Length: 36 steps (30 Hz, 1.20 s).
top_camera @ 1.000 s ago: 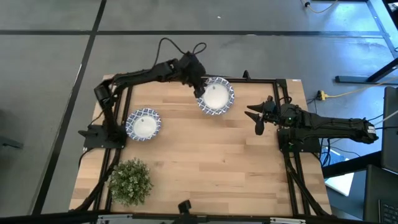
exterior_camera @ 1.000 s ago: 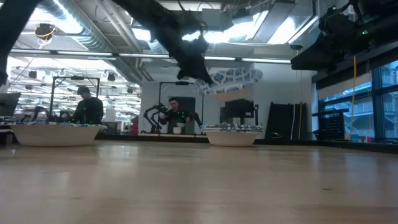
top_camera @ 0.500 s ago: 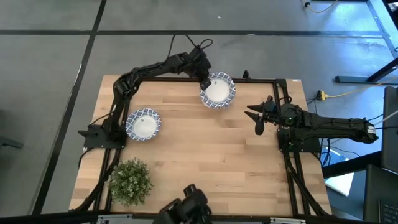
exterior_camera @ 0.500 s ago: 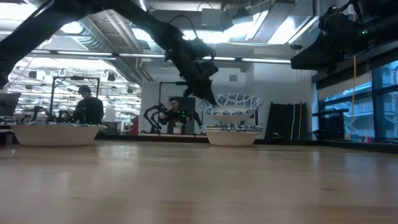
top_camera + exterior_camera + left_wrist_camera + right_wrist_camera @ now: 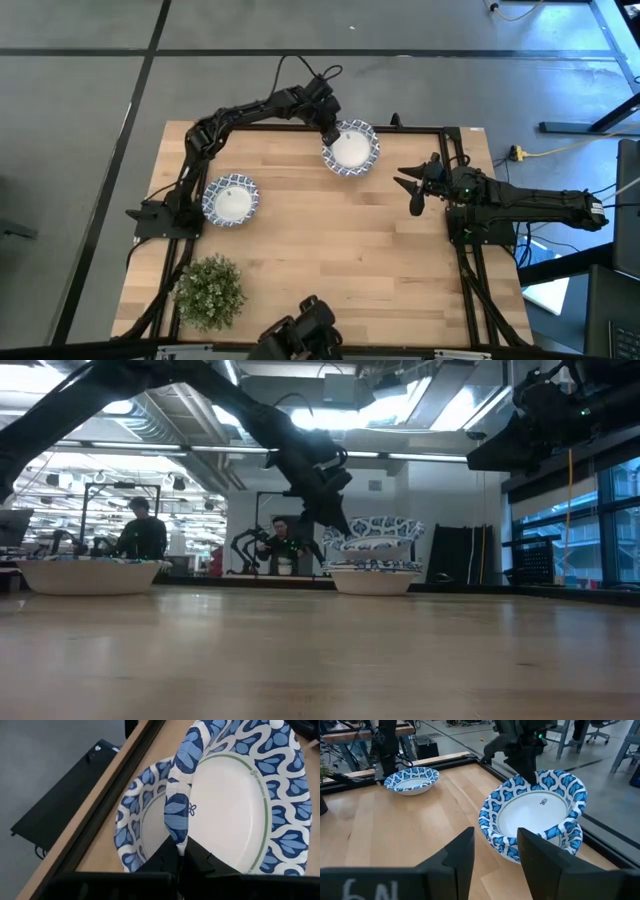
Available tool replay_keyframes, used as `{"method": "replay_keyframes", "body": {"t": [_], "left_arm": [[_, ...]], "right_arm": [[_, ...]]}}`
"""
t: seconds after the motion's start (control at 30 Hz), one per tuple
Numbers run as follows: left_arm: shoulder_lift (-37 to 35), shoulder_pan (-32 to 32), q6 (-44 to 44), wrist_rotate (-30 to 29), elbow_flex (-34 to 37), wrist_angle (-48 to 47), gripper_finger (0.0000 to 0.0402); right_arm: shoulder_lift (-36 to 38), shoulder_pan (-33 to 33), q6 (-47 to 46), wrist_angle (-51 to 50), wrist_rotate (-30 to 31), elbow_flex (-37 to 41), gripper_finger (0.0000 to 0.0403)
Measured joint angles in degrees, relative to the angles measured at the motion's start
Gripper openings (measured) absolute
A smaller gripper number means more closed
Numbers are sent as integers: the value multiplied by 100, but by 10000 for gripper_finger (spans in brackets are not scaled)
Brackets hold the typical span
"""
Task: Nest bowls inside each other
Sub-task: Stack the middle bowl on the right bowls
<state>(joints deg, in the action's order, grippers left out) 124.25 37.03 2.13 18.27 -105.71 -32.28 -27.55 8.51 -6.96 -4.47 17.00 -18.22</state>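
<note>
The left gripper (image 5: 181, 851) pinches the rim of the upper bowl (image 5: 235, 795), and that bowl covers most of the lower bowl (image 5: 137, 820) beneath it. Two bowls can be seen in this stack. The upper bowl's far edge is cut off in the left wrist view. The right wrist view shows the bowls beyond its blurred fingers.

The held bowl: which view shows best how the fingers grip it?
The left wrist view: the fingers pinch the held bowl at its rim. The right wrist view shows it tilted above the lower bowl; the high and low views show little.
</note>
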Motion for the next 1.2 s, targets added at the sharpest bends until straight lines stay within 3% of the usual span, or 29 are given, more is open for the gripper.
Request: {"method": "replay_keyframes", "body": {"t": [0.5,0.87,1.2], "left_arm": [[121,-41,-263,-101,0,290,13],[116,-63,148,-275,0,72,39],[114,-65,251,-373,0,-25,113]], "right_arm": [[0,-1,-20,-7,-4,0,149],[0,-2,-17,-13,-7,0,149],[0,-2,-4,-13,-7,0,149]]}}
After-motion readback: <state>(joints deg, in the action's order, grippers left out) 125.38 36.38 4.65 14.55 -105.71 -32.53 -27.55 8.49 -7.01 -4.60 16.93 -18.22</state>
